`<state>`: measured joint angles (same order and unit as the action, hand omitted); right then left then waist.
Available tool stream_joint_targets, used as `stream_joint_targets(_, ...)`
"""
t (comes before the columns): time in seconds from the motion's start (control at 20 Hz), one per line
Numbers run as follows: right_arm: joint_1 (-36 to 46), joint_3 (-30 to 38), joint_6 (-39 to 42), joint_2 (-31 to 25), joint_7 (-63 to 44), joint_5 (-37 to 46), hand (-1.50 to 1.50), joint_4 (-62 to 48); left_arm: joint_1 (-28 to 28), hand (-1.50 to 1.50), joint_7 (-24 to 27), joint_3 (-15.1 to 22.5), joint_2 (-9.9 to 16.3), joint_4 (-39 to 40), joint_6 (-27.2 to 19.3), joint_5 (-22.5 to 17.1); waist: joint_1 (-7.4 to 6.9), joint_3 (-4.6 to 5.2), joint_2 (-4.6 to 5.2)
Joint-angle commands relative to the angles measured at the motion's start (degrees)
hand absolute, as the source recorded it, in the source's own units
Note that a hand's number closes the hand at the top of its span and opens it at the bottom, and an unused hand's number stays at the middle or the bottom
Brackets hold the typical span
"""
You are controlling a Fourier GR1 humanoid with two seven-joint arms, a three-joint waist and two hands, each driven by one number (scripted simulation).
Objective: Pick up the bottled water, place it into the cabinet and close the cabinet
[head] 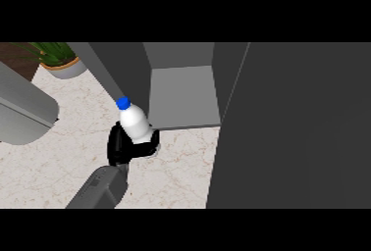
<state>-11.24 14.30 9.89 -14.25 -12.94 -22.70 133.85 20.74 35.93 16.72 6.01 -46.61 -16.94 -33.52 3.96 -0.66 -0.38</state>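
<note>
The left hand (129, 147) is curling round the lower part of the bottled water (135, 122), its black fingers wrapping the white body so that only the upper half and the blue cap are showing above the grip. The bottle is leaning a little, cap toward the upper left, and it is being held over the marbled table (43, 171), just in front of the cabinet (181, 93) and at the left corner of its open compartment. The grey forearm is coming in from the lower edge below the hand.

The cabinet is standing open: its light grey shelf floor is lying bare, with nothing showing on it (the bottle is overlapping only its front left edge, and I cannot tell whether it is touching). The dark cabinet door (297, 127) is filling the right side of the view, swung out toward the viewer.

At the upper left a potted plant (59, 61) is sitting on the table, well apart from the bottle, and a large grey rounded shape is crossing the left edge; whether it belongs to the left arm I cannot tell
</note>
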Motion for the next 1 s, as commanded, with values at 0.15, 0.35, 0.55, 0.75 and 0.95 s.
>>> stream_joint_targets(0.15,0.51,2.29,2.71,-1.50,0.80,-4.99,-1.50,-1.11,16.69,1.50,-6.39,3.57,-4.83,-0.48,-7.63,3.65,4.03,0.46,0.85)
stream_joint_targets(0.35,0.08,4.77,3.19,-2.19,0.58,-8.30,-1.50,-1.06,15.50,1.50,-7.38,2.92,-4.79,0.57,-10.32,2.71,4.67,0.57,0.99)
stream_joint_targets(0.55,-0.29,5.90,6.46,-3.66,1.94,-9.94,-1.50,-2.90,15.16,1.50,-7.49,3.00,-3.68,0.88,-13.34,3.05,5.58,0.48,1.24)
stream_joint_targets(0.75,1.52,6.86,5.68,-4.53,1.04,-11.40,-1.50,-3.98,15.04,1.50,-7.20,3.26,-3.43,1.62,-15.99,3.34,5.35,0.63,1.67)
stream_joint_targets(0.95,1.87,7.45,6.43,-4.93,1.33,-12.64,-1.50,-4.76,14.44,1.50,-6.60,3.04,-2.91,2.33,-18.38,3.26,6.13,0.65,1.98)
